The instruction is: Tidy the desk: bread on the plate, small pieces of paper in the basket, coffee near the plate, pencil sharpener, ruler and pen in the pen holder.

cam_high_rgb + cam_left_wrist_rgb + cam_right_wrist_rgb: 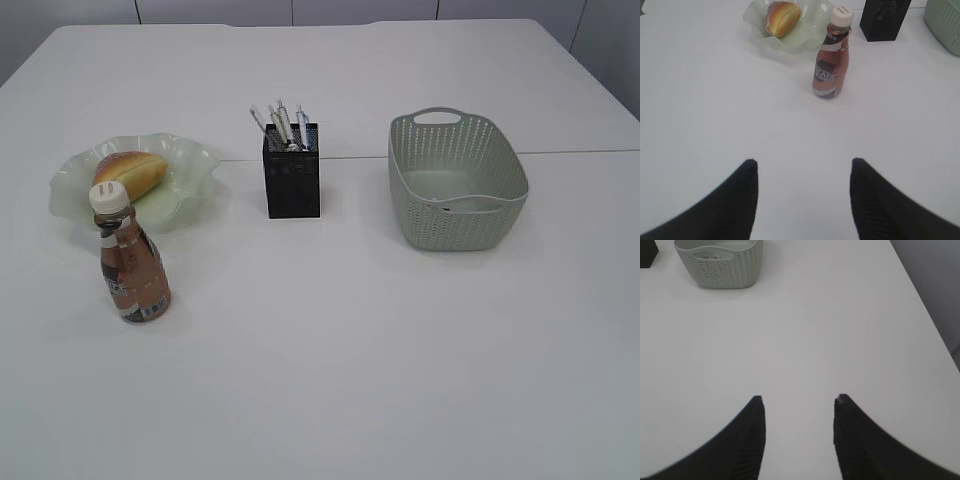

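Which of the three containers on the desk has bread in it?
The pale green wavy-rimmed plate, holding the bread. The black pen holder holds pens; the perforated basket doesn't.

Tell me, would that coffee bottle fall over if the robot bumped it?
Probably, yes. The coffee bottle stands upright, tall and narrow on the smooth white desk, so a push near its white cap could tip it. Being round, it might then roll. It looks full, so fairly heavy.

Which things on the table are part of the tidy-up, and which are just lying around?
Part of the job: bread, plate, coffee, pen holder with pens, basket.

Just lying around: nothing that I can see; the rest of the desk looks bare.
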`<action>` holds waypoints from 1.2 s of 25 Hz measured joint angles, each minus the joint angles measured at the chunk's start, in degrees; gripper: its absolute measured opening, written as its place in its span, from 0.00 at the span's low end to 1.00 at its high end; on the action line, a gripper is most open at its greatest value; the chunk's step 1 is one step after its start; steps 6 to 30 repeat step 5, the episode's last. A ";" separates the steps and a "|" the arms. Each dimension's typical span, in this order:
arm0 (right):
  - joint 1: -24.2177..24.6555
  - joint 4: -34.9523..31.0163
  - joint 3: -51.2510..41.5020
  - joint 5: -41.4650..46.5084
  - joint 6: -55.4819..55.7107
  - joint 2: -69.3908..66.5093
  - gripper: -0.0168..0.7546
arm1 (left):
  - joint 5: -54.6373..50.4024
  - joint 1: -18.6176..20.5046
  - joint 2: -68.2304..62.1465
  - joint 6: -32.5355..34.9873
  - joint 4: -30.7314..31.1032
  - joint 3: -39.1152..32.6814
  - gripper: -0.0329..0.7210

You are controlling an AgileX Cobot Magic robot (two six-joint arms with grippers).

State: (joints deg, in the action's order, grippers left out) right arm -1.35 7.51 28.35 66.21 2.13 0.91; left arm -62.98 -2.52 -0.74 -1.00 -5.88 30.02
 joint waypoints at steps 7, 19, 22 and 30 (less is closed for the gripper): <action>0.00 0.00 0.00 0.00 0.00 0.00 0.46 | 0.00 0.00 0.00 0.00 0.00 0.00 0.62; 0.00 0.00 0.00 0.00 0.00 0.00 0.46 | 0.00 0.00 0.00 0.00 0.00 0.00 0.62; 0.00 0.00 0.00 0.00 0.00 0.00 0.46 | 0.00 0.00 0.00 0.00 0.00 0.00 0.62; 0.00 0.00 0.00 0.00 0.00 0.00 0.46 | 0.00 0.00 0.00 0.00 0.00 0.00 0.62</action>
